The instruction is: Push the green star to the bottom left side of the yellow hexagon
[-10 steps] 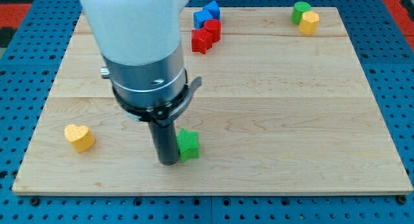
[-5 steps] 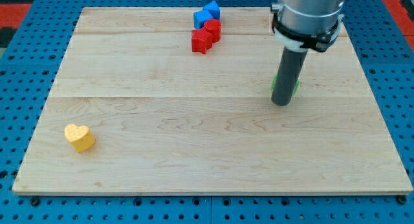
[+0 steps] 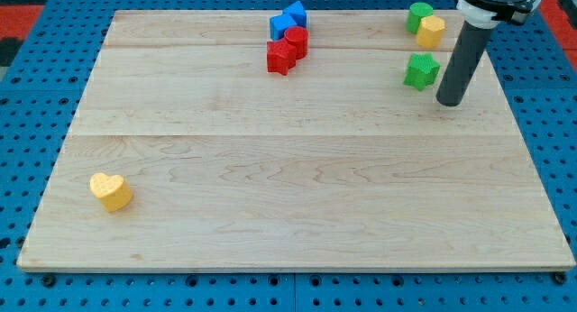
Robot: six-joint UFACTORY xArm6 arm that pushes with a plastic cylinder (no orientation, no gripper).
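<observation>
The green star lies on the wooden board near the view's top right, just below and slightly left of the yellow hexagon. A round green block touches the hexagon on its upper left. My tip rests on the board to the right of the star and a little below it, a small gap apart from it. The rod rises from there to the arm at the view's top right edge.
Two blue blocks and two red blocks cluster at the view's top centre. A yellow heart lies at the view's lower left. The board's right edge is close to my tip.
The green star has travelled from the view's bottom centre up to the top right, below the yellow hexagon. My tip moved with it and now stands off its right side.
</observation>
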